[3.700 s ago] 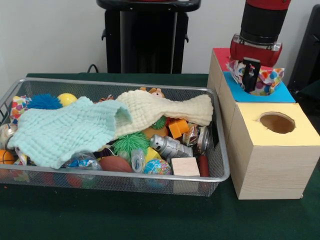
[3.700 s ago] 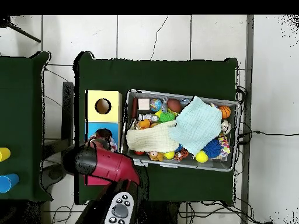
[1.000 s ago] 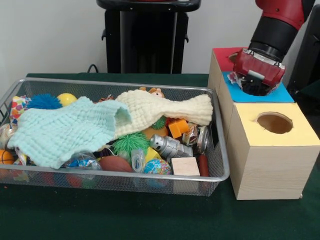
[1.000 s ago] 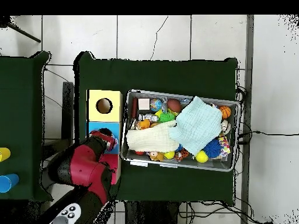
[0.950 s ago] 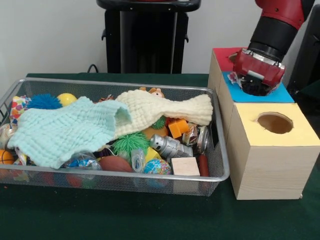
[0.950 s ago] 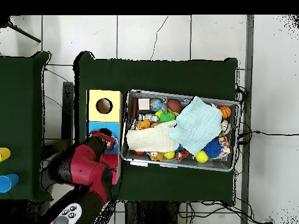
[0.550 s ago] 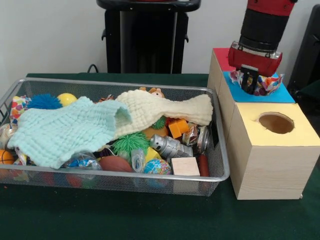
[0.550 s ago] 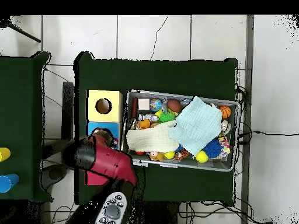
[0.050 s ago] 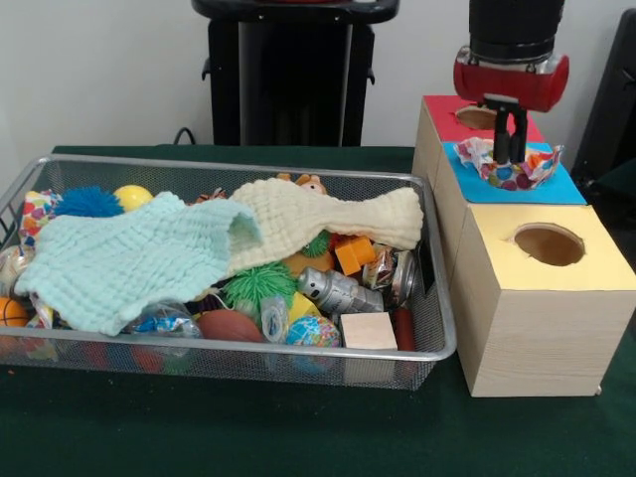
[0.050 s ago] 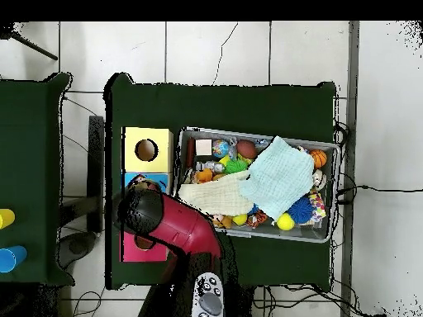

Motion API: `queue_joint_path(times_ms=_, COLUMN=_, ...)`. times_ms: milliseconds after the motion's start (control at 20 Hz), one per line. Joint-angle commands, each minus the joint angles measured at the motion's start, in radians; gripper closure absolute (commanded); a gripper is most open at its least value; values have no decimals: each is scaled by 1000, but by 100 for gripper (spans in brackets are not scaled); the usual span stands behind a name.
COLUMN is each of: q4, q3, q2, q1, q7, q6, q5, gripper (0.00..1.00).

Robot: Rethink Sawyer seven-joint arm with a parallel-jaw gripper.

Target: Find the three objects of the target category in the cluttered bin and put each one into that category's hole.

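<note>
Three boxes stand in a row beside your bin (image 9: 437,298): a yellow box (image 9: 542,298), a blue box (image 9: 566,187) and a red box (image 9: 442,114), each with a hole on top. You can see a crumpled dotted wrapper (image 9: 517,164) sitting on the blue box, over its hole. Your gripper (image 9: 507,149) hangs just above it, and the fingers (image 9: 518,134) point down at the wrapper. I cannot tell if they pinch the wrapper or are let go. In the bin you have a mint cloth (image 9: 119,258) and a cream cloth (image 9: 328,221) lying over balls, cans and blocks. All of it rests on the green surface (image 9: 248,427).
</note>
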Motion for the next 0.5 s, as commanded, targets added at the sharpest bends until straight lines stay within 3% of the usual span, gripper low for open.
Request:
queue_joint_path(times_ms=50, q4=-38, q3=-14, q2=-59, q1=83, q7=75, q6=98, q5=-149, gripper=100)
queue_joint_path(times_ms=250, q4=-115, q3=-209, q2=-36, q1=212, q7=158, q6=79, q5=-225, gripper=100)
queue_joint_path(times_ms=500, q4=-209, q3=-449, q2=21, q1=362, q7=229, q6=140, q5=-291, gripper=100)
